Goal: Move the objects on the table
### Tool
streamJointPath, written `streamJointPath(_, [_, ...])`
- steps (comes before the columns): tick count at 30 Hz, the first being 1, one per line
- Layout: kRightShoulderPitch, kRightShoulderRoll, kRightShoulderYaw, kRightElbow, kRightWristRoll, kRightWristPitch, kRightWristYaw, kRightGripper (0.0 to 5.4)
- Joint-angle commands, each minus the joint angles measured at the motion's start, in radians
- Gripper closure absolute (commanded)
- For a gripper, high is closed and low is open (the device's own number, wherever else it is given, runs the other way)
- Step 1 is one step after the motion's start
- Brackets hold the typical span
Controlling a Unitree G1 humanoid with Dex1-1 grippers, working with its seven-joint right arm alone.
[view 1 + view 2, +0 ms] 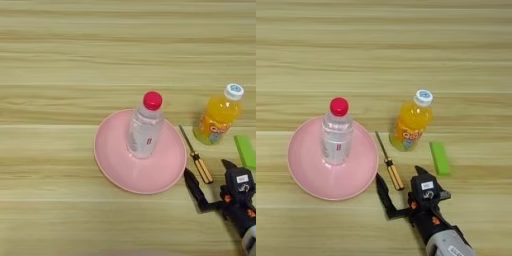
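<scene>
Right gripper (398,181) with its black fingers spread wide straddled the slim amber-and-black-handled screwdriver (390,167) on the tan wood-grain table (406,50); approach step, likely needing descent and closure.

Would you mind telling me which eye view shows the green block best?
The right eye view: the whole green block lies clear beside the orange bottle. The left eye view cuts it off at the right edge.

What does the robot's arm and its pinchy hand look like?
The right gripper is black, with a long, thin, bent black finger on the left side. Its chunky black body carries a small white label and little orange spots. Behind it comes a round silver-grey forearm.
</scene>
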Motion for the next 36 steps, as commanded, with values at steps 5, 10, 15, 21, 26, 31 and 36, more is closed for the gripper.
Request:
streamJointPath(5, [-0.001,-0.024,0.0,0.03,-0.022,0.024,-0.018,1.29])
streamJointPath(10, [0.003,-0.027,0.005,0.026,-0.025,0.026,-0.016,1.88])
streamJointPath(15, [0.004,-0.03,0.008,0.023,-0.025,0.026,-0.017,2.4])
streamJointPath(21, [0.005,-0.031,0.01,0.021,-0.026,0.026,-0.019,3.08])
streamJointPath(26, [0.005,-0.031,0.009,0.019,-0.024,0.025,-0.021,3.61])
streamJointPath(31, [0.006,-0.03,0.007,0.015,-0.024,0.026,-0.024,4.16])
streamJointPath(36, [0.006,-0.03,0.006,0.013,-0.024,0.027,-0.025,4.48])
